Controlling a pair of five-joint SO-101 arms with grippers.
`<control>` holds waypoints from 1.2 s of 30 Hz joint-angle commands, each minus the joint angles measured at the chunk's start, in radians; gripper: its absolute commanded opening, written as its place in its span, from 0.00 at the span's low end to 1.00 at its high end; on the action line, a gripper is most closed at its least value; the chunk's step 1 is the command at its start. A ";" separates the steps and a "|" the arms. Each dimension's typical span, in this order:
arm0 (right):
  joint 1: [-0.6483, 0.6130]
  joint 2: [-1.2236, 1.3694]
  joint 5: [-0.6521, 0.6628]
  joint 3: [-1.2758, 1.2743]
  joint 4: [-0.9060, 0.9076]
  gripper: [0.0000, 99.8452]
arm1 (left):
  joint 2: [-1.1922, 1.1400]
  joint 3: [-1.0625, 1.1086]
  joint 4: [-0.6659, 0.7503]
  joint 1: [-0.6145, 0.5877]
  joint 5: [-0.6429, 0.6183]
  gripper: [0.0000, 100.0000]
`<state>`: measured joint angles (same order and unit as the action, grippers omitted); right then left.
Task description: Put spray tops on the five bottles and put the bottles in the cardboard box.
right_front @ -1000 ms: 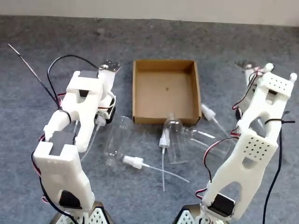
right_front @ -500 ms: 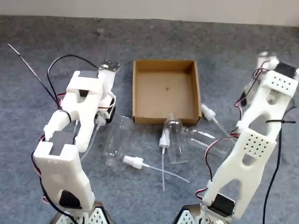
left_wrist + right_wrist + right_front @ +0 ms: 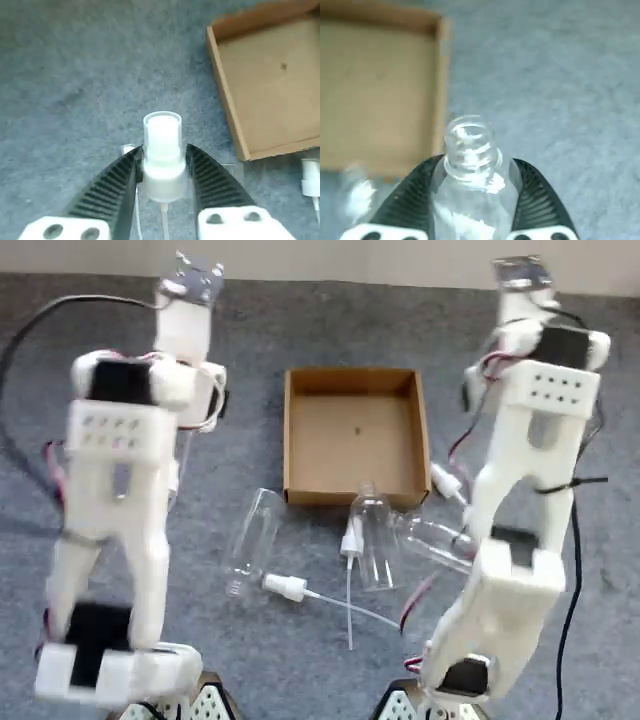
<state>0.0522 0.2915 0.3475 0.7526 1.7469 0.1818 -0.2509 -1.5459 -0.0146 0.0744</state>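
My left gripper [image 3: 162,154] is shut on a white spray top [image 3: 162,150], held above the grey carpet beside the cardboard box [image 3: 227,95]. My right gripper [image 3: 472,167] is shut on a clear bottle [image 3: 470,147] with an open threaded neck, held up next to the box's wall [image 3: 440,95]. In the high view the left arm [image 3: 120,440] and right arm [image 3: 545,390] stand raised on either side of the box [image 3: 290,430]. In front of the box are two lying clear bottles [image 3: 250,538] [image 3: 435,535] and a third bottle [image 3: 372,535].
Loose spray tops with long tubes lie on the carpet: one in front of the bottles [image 3: 285,587], one by the box's front wall [image 3: 350,538], one at the box's right corner [image 3: 445,480]. Black cables trail beside both arms.
Both arms have risen and swung toward the far side of the table. The left carries the spray top up from the carpet; the right holds the bottle aloft.
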 commanded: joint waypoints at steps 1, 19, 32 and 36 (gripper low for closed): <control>-0.150 -0.415 -0.020 -0.364 -0.047 0.00 | 0.203 -0.059 -0.075 0.021 -0.011 0.00; -0.601 -0.846 -0.101 -1.148 -0.625 0.00 | 0.964 0.625 0.384 0.021 -0.229 0.00; -0.842 -1.110 -0.107 -1.626 -1.064 0.00 | 1.204 0.981 0.779 0.015 -0.500 0.00; -0.860 -1.142 -0.107 -1.733 -1.113 0.00 | 1.257 1.082 0.844 0.015 -0.609 0.00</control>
<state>-0.7933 -0.8009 0.2478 -0.9536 0.6851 1.4093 0.7879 -0.7633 -0.0146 -0.4672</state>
